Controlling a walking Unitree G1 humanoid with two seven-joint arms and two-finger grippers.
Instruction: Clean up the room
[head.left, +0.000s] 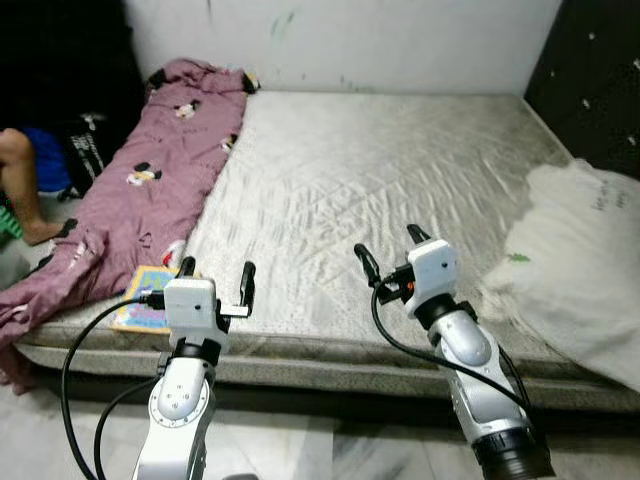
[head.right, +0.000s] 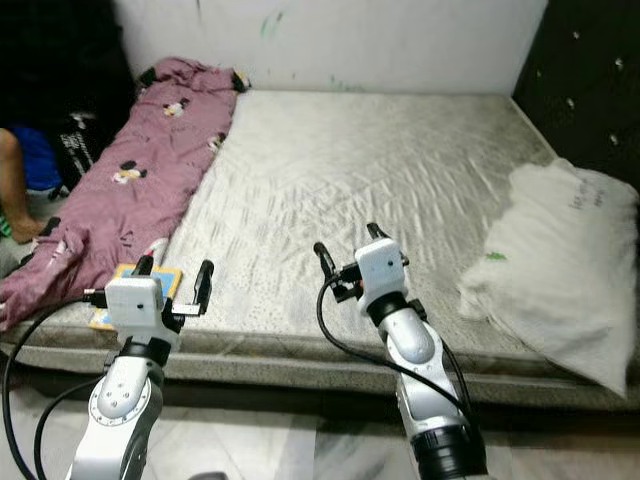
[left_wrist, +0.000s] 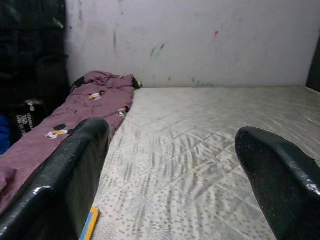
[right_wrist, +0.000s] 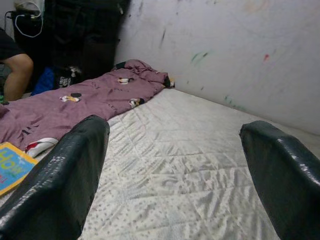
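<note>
The landmark here is the bare grey quilted mattress, and everything worth tidying lies along its edges. Nearest the robot is a thin, flat children's book with a yellow and blue cover, lying on the mattress's near left corner, just beside the crumpled mauve cartoon-print blanket that runs the full length of the mattress's left side. A rumpled white pillow sits on the mattress's right edge, well apart from both.

The left gripper hovers over the mattress's near edge with its two black fingers spread wide and nothing between them. The book lies just to its left and slightly below, close to touching the outer finger in the head view; its long axis looks to run roughly away from the robot, into the mattress. The right gripper also stands wide open and empty, further in over the middle of the mattress's near half.

So the left arm is clearly the nearer one for the book: I judge a short sideways shift leftward and a drop onto the cover would bring it between the fingers. A person's leg shows on the floor beyond the mattress's left side
</note>
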